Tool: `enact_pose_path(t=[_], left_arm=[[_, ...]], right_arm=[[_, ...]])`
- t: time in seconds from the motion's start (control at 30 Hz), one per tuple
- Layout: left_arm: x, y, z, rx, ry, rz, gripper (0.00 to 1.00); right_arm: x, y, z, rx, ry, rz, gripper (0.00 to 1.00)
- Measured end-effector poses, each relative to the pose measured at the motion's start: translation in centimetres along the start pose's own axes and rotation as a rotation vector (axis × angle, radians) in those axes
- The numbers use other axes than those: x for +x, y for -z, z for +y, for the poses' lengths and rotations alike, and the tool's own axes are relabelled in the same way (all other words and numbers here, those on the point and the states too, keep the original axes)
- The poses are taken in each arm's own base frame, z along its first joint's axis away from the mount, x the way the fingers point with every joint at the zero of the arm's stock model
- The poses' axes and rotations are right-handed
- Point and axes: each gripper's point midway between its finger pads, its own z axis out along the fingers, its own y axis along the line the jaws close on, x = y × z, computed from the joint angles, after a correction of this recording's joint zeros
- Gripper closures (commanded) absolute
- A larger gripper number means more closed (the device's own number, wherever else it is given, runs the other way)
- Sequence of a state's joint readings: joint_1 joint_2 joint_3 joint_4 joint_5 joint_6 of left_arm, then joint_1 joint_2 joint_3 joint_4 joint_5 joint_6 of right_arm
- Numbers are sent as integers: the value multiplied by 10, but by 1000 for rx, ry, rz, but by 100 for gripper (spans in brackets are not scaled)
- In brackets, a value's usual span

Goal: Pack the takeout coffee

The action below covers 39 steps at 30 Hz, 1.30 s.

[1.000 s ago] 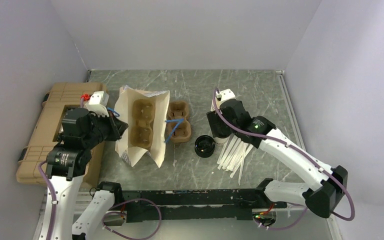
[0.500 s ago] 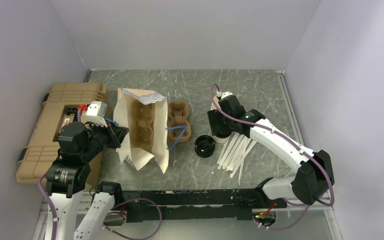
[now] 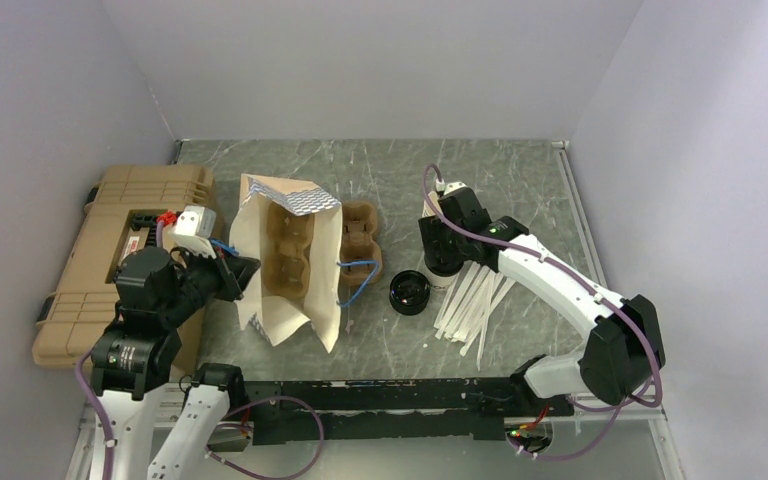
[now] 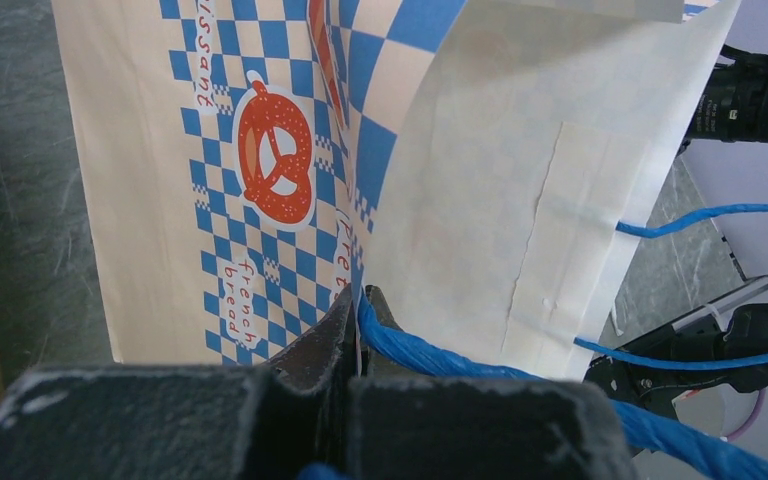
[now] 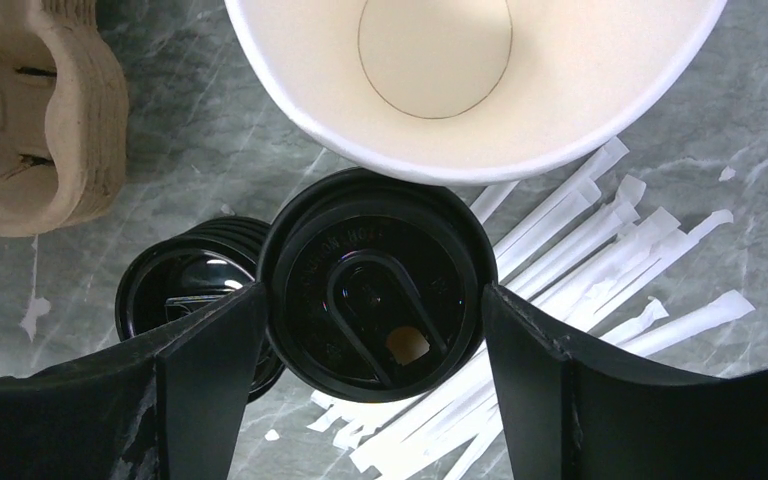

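The takeout coffee shows in the right wrist view as a round black lid (image 5: 372, 285) on a cup, seen from straight above. My right gripper (image 5: 372, 302) is open, one finger on each side of the lid, close to its rim. In the top view the right gripper (image 3: 440, 260) covers the cup. A paper bag (image 3: 290, 265) with blue checks and blue handles stands open, with a cardboard cup carrier (image 3: 288, 250) inside. My left gripper (image 4: 360, 300) is shut on the bag's left rim beside a blue handle (image 4: 440, 350); it also shows in the top view (image 3: 243, 272).
A lidless white cup (image 5: 470, 80) stands just beyond the coffee. A pile of black lids (image 3: 410, 292) lies to its left, wrapped straws (image 3: 475, 300) to its right. A second cardboard carrier (image 3: 362, 240) sits right of the bag. A tan case (image 3: 100, 260) lies at the left edge.
My left gripper has barely moved with the bag's rim, and the bag stands much as before. My right gripper has shifted slightly over the coffee.
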<state>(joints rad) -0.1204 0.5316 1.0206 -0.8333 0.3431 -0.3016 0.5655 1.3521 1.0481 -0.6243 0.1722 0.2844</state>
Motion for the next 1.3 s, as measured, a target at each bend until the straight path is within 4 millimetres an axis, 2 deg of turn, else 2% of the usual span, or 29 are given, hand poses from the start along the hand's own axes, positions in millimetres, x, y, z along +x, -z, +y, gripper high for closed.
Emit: enact_pose_path(t=[0.23, 0.3, 0.43, 0.6, 0.87, 1.1, 1.23, 1.3], left_arm=[[1, 0, 0, 3, -1, 3, 100], [1, 0, -1, 4, -2, 4, 100], [1, 0, -1, 6, -3, 5, 100], [1, 0, -2, 8, -4, 6, 100], [2, 0, -2, 9, -4, 7, 100], [2, 0, -2, 9, -4, 8, 100], [3, 0, -2, 8, -3, 11, 100], [3, 0, -2, 7, -2, 14, 100]], right_arm=[[-1, -1, 1, -11, -1, -2, 34], [-2, -1, 2, -15, -3, -3, 35], [-2, -1, 2, -17, -5, -4, 34], [-2, -2, 1, -17, -5, -3, 26], [-4, -4, 3, -22, -4, -8, 28], [-6, -5, 4, -24, -1, -8, 21], [-3, -9, 4, -22, 2, 5, 20], [-3, -9, 4, -20, 4, 5, 23]])
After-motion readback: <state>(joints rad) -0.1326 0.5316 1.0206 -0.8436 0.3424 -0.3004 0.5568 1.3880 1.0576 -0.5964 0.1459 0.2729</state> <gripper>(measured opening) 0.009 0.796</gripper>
